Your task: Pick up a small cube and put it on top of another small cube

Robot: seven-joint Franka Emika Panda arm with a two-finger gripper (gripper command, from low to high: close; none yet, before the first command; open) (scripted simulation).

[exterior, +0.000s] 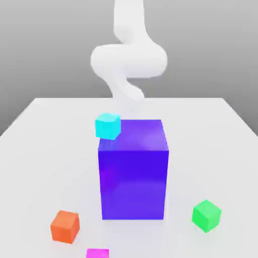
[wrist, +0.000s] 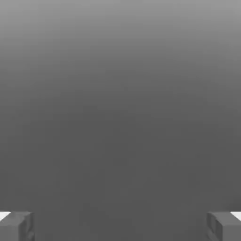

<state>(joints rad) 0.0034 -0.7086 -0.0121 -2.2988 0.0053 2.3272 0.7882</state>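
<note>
Exterior view: the small magenta cube (exterior: 97,253) sits flat at the worktop's (exterior: 45,151) near edge, about 7 o'clock from the big purple block (exterior: 133,169), faces roughly square to the camera, no long axis. White arm (exterior: 128,58) curls behind the block. Gripper (wrist: 120,226) jaws spread wide, holding nothing.

Large block (exterior: 133,169), frame centre: deep purple-blue, plain, glossy; small cube (exterior: 97,253), bottom edge: bright magenta; cube (exterior: 65,226), lower left: orange; cube (exterior: 206,215), lower right: green; cube (exterior: 108,125), just above centre: cyan; table (exterior: 45,146): pale grey-white, unpatterned; arm (exterior: 128,58), top centre: white; end effector (wrist: 120,226) fingers (wrist: 16,226): grey, against a graded grey backdrop.
</note>
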